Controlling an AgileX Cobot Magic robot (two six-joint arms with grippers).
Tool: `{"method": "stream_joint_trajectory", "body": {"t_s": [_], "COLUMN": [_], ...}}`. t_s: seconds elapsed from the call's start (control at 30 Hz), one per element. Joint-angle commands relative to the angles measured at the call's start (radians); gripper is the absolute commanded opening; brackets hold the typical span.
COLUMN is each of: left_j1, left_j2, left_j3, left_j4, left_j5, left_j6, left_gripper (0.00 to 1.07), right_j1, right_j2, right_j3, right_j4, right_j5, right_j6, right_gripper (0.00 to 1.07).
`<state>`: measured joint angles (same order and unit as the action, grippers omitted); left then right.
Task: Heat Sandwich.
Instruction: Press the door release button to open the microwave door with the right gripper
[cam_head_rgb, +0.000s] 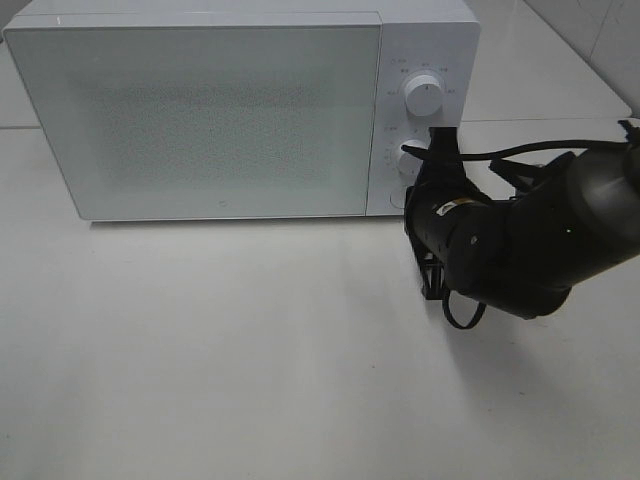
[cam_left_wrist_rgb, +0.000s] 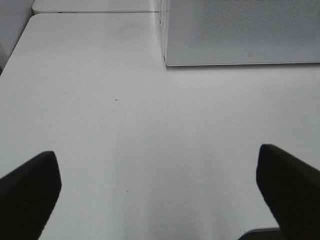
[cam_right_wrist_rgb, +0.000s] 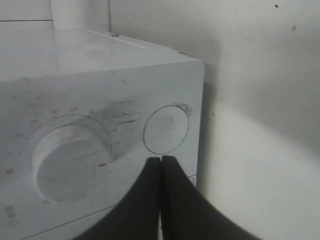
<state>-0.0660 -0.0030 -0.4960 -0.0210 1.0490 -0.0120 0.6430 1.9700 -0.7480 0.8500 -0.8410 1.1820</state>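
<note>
- Evidently, the right end effector (cam_right_wrist_rgb: 161, 167) is pinched together just beside the microwave's (cam_head_rgb: 200, 120) round button (cam_right_wrist_rgb: 166, 129) (for pressing, probably).
- The left end effector (cam_left_wrist_rgb: 156, 165) is held apart, unused.

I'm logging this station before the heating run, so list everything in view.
microwave: one, white, back of the table, door shut
knobs: two, white, stacked on the microwave's right panel, lower one partly hidden by the arm
button: one, white, round, next to the lower knob
table: one, white, under everything
sandwich: none in view
right arm: one, black, reaching to the panel from the right
right fingers: black, shut, tips just by the button
left fingers: black, wide open above the table, holding nothing
</note>
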Motion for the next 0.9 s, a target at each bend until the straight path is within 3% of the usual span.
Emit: {"method": "stream_joint_trajectory", "body": {"t_s": [0.03,0.47,0.9], "left_j1": [0.003,0.003,0.003], "left_j2": [-0.02,-0.02,-0.019], "left_j3": [0.003,0.003,0.003], "left_j4": [-0.004,-0.003,-0.003], "left_j5": [-0.013,-0.013,-0.013], "left_j6": [-0.001,-0.001,-0.001], "left_gripper": [1.01,1.01,1.01], "right_j1": [-0.012,-0.026,-0.06], "right_j2": [0.03,0.105,0.117], "right_j3": [-0.034,-0.124,-0.136], "right_j4": [-0.026,-0.039,-0.03], "right_j5": [0.018,0.034,0.009], "right_j6": [0.004,0.005,0.009], "right_gripper": [0.0,0.0,0.0]}}
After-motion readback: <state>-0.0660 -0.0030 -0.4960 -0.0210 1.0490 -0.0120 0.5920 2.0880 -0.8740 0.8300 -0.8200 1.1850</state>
